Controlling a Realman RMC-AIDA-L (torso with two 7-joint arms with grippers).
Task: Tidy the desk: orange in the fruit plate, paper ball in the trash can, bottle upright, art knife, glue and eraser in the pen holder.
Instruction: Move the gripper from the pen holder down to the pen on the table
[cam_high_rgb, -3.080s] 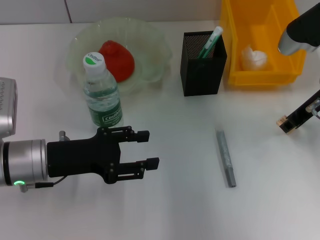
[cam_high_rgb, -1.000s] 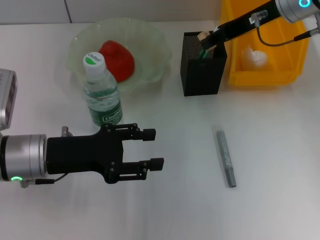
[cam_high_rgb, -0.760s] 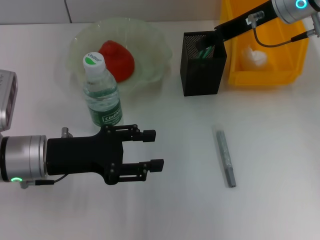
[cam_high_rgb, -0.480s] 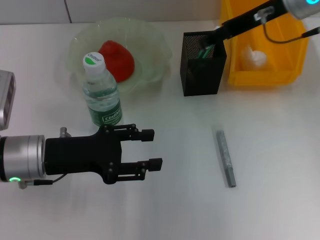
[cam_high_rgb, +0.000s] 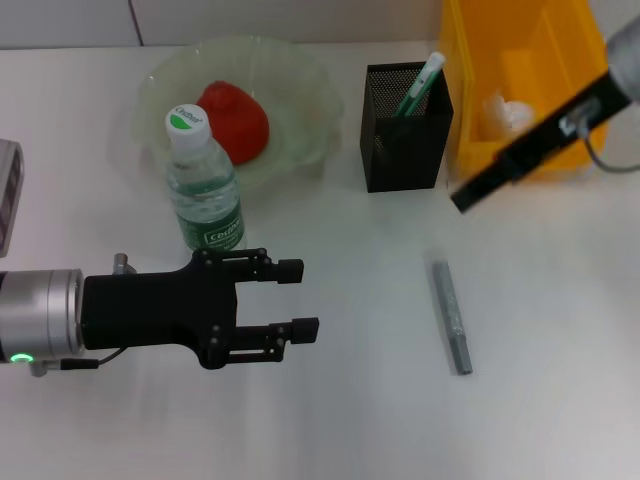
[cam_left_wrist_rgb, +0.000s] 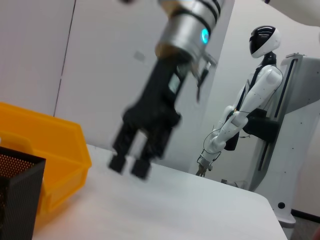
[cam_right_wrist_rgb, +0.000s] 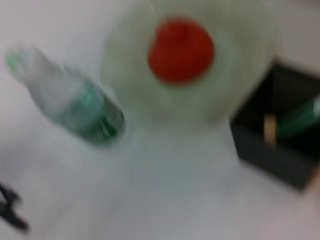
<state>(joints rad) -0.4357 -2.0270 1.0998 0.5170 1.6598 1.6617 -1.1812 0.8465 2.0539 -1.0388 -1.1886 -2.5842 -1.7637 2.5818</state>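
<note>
The orange (cam_high_rgb: 235, 120) lies in the pale green fruit plate (cam_high_rgb: 300, 80). The bottle (cam_high_rgb: 205, 185) stands upright in front of the plate. The black mesh pen holder (cam_high_rgb: 403, 140) holds a green and white glue stick (cam_high_rgb: 420, 85). In the right wrist view a tan eraser (cam_right_wrist_rgb: 270, 127) lies inside the holder (cam_right_wrist_rgb: 280, 150). The paper ball (cam_high_rgb: 505, 112) is in the yellow bin (cam_high_rgb: 530, 40). The grey art knife (cam_high_rgb: 452, 315) lies flat on the table. My left gripper (cam_high_rgb: 300, 298) is open and empty, low at the left. My right gripper (cam_high_rgb: 468, 197) hangs empty between holder and bin; the left wrist view shows its fingers (cam_left_wrist_rgb: 117, 162) apart.
The white table carries everything. The yellow bin (cam_left_wrist_rgb: 45, 145) stands at the back right next to the pen holder (cam_left_wrist_rgb: 15, 195). A white humanoid robot (cam_left_wrist_rgb: 250, 105) stands beyond the table's far side. The bottle (cam_right_wrist_rgb: 75, 105) and orange (cam_right_wrist_rgb: 180, 50) show blurred in the right wrist view.
My right gripper has left the top of the pen holder and moved forward and right, over the table in front of the bin. The tan eraser it held is gone from its fingers. The left arm stayed.
</note>
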